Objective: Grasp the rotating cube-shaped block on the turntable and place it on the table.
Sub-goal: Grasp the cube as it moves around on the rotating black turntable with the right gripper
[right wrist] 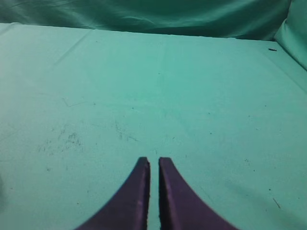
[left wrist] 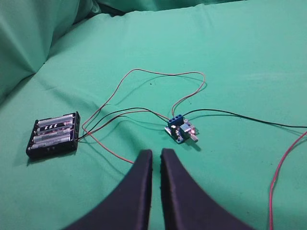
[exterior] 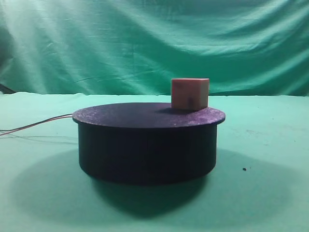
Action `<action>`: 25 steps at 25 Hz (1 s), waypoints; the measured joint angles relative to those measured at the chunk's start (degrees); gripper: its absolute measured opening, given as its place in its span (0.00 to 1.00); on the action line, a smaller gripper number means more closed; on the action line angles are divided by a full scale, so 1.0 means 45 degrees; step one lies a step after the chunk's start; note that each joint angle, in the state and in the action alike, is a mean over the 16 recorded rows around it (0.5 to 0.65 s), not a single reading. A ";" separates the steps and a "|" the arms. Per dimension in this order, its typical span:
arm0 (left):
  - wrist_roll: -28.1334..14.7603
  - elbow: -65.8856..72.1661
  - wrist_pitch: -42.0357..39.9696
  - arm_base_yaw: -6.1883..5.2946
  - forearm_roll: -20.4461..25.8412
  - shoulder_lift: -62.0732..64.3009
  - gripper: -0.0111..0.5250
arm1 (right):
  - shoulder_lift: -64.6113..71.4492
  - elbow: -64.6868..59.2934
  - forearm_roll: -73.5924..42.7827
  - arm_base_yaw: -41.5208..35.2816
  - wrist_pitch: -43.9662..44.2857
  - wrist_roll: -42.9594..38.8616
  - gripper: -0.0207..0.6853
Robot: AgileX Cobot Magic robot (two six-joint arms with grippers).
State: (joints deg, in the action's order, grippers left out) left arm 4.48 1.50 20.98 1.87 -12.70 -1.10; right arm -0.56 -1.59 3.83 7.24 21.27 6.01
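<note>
Pink cube-shaped block [exterior: 189, 93] is sitting right of center on the black turntable [exterior: 147, 145]. Both tools, left tool [left wrist: 156, 154] and right tool [right wrist: 154, 162], hover low over the green desk [right wrist: 192, 96] at bottom center of their wrist views, jaws nearly together and holding nothing. Battery holder [left wrist: 53, 134] and small circuit board [left wrist: 181, 129] lie ahead of the left one.

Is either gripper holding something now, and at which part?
Nothing is held. The left gripper and right gripper are both shut on nothing above the table; the block sits on the turntable.

lab test bench | green cloth backdrop [exterior: 145, 43] | bare circuit board [left wrist: 180, 129]
</note>
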 joint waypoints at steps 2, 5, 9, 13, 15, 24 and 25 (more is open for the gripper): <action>0.0000 0.0000 0.0000 0.0000 0.0000 0.0000 0.02 | 0.0000 0.0000 0.0000 0.0000 0.0000 0.0000 0.10; 0.0000 0.0000 0.0000 0.0000 0.0000 0.0000 0.02 | 0.0000 0.0000 0.0000 0.0000 0.0000 0.0000 0.10; 0.0000 0.0000 0.0000 0.0000 0.0000 0.0000 0.02 | 0.0000 0.0000 -0.0004 0.0000 0.0000 0.0000 0.10; 0.0000 0.0000 0.0000 0.0000 0.0000 0.0000 0.02 | 0.0000 -0.0006 0.0060 0.0000 -0.0205 -0.0014 0.10; 0.0000 0.0000 0.0000 0.0000 0.0000 0.0000 0.02 | 0.0000 -0.0009 0.0239 0.0000 -0.0592 -0.0050 0.10; 0.0000 0.0000 0.0000 0.0000 0.0000 0.0000 0.02 | 0.0041 0.0203 0.1868 0.0000 -0.4186 -0.0370 0.10; 0.0000 0.0000 0.0000 0.0000 0.0000 0.0000 0.02 | 0.0097 0.0369 0.2030 0.0000 -0.4477 -0.0385 0.10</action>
State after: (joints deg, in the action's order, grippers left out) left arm 4.48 1.50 20.98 1.87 -12.70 -1.10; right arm -0.12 0.07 12.96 7.24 1.13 4.28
